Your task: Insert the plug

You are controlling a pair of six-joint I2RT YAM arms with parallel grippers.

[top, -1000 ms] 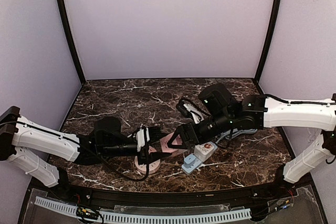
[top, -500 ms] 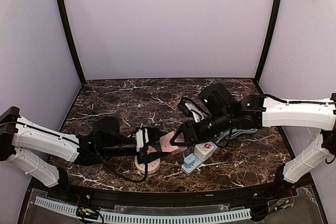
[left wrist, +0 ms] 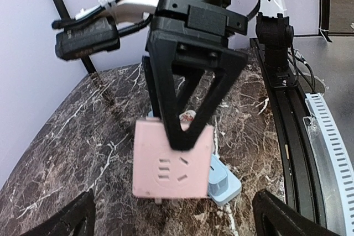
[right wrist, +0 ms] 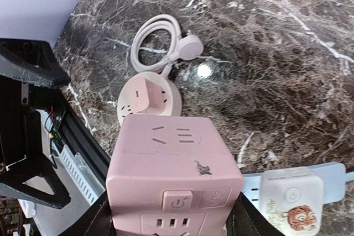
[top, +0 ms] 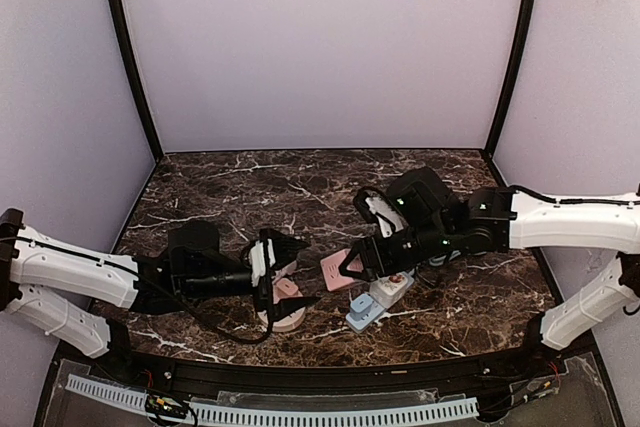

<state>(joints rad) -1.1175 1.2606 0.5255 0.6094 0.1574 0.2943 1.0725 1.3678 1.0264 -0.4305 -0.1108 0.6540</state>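
Observation:
The plug is a pink cube adapter [top: 336, 268] with socket holes on its faces, and it hangs well above the marble. My right gripper [top: 352, 265] is shut on its sides. In the right wrist view the cube [right wrist: 174, 164] fills the space between the right gripper [right wrist: 171, 216] fingers. The left wrist view shows the cube [left wrist: 172, 161] face-on, with a prong under it. My left gripper [top: 295, 274] stands wide open to the cube's left, clear of it; its fingers [left wrist: 61, 222] sit at the bottom corners. The blue power strip [top: 362, 317] lies below and right of the cube.
A white cube adapter [top: 392, 287] with a tiger sticker [right wrist: 290, 200] sits plugged into the strip [right wrist: 337, 183]. A round pink socket [right wrist: 130, 109] with a pink plug on it lies under the left gripper. Its white cable [right wrist: 160, 42] is coiled beyond it.
The left gripper has opened, let go of the pink cube and drawn back left. The right gripper has closed on the cube and carried it slightly right, toward the strip.

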